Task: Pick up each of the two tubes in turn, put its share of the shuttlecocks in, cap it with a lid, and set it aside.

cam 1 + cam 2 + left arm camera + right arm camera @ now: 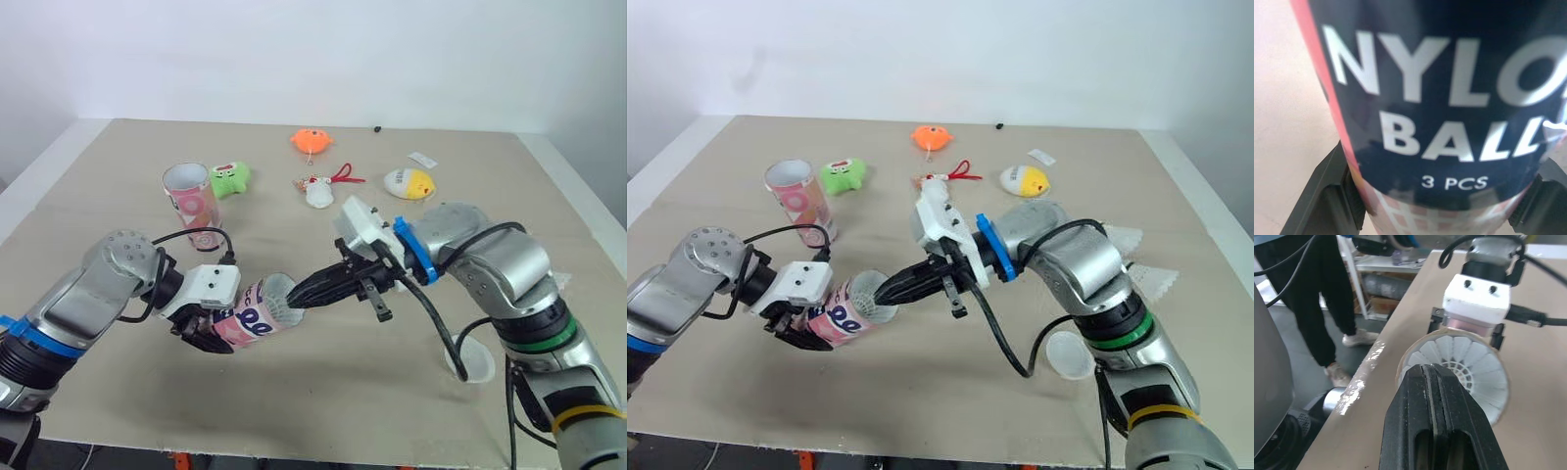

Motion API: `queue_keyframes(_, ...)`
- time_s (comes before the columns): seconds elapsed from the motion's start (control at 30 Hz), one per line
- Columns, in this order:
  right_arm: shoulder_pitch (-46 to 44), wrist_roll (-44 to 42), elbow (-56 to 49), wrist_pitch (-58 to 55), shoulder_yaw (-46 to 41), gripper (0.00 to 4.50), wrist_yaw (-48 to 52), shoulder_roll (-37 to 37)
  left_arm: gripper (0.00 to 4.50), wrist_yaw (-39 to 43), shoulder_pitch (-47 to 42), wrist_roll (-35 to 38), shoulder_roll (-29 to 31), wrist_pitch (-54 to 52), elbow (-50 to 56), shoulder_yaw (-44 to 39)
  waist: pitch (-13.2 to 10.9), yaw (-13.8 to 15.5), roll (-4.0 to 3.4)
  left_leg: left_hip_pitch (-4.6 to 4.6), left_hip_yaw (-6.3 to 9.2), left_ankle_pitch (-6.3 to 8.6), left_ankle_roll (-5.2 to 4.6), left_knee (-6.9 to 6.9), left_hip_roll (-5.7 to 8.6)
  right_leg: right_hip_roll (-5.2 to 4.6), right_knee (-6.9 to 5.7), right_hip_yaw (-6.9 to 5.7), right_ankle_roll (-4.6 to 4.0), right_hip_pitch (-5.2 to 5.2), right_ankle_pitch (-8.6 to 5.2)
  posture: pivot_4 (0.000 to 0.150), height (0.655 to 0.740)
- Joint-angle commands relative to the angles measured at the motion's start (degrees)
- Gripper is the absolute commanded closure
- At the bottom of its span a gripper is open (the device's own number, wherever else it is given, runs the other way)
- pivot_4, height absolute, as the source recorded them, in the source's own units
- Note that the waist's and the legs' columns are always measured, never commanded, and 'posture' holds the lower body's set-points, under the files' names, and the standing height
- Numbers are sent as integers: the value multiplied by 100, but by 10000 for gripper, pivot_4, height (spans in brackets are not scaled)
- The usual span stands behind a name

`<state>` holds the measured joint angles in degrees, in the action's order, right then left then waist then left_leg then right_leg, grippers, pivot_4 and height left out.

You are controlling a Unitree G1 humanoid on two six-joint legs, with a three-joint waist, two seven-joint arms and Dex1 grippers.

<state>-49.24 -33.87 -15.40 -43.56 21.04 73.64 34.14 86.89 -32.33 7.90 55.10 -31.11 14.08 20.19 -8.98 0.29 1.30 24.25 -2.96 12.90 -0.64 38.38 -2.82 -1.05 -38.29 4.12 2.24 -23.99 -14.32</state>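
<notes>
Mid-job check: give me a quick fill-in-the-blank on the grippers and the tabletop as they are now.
1. The right gripper meets the shuttlecock at the mouth of the tube with its fingers ____.
2. The left gripper holds that tube tipped nearly level, not ____.
3. The second tube stands beside the ____ plush toy.
4. The lid lies on the table by the robot's ____ arm.
Missing words: shut, upright, green, right.
</notes>
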Motion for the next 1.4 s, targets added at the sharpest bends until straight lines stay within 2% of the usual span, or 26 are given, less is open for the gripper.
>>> queue_keyframes(0.03, -421, 493, 356, 158, 429, 43819, 28, -242, 14282, -54, 0, -78, -19, 56, -71, 105, 0, 4, 0, 0, 1, -1, 0, 0, -2, 2, -1, -1, 1, -1, 0, 1500, 7323)
queue_keyframes(0.3, -1129, 1371, 1160, 227, 1319, 43819, 68, -939, 14282, -79, -13, -110, -60, 131, -141, 128, 0, 6, -1, 2, -2, -4, 3, 0, -4, 3, -2, 0, -1, -4, 1, 1500, 7323)
queue_keyframes(0.67, -1402, 1127, 1747, -654, 1341, 43819, 397, -1644, 14282, -142, 51, -93, -69, 109, -127, 89, 2, 2, -2, -10, 0, -20, 10, 2, -12, 12, -35, -2, -4, -10, 0, 1500, 7323)
queue_keyframes(0.83, -1331, 952, 1596, -810, 1050, 43819, 613, -1410, 14282, -143, 78, -74, -47, 80, -88, 58, 1, 5, -2, -10, 3, -21, 10, 2, -13, 17, -68, -1, -21, -24, -11, 1500, 7323)
queue_keyframes(1.13, -1356, 189, 1395, -1109, -111, 43819, 987, -533, 14282, -126, 46, -55, -67, 66, -112, 59, 1, 7, -2, 2, 5, -21, 10, 1, 5, 3, -68, 4, -22, -24, -13, 1500, 7323)
queue_keyframes(1.4, -1153, 207, 1104, -1045, 17, 43819, 861, -387, 14282, -66, -80, -102, -134, 161, -286, 128, 0, 10, -3, 1, 7, -21, 10, 2, 5, 3, -68, 4, 5, -26, -28, 1500, 7323)
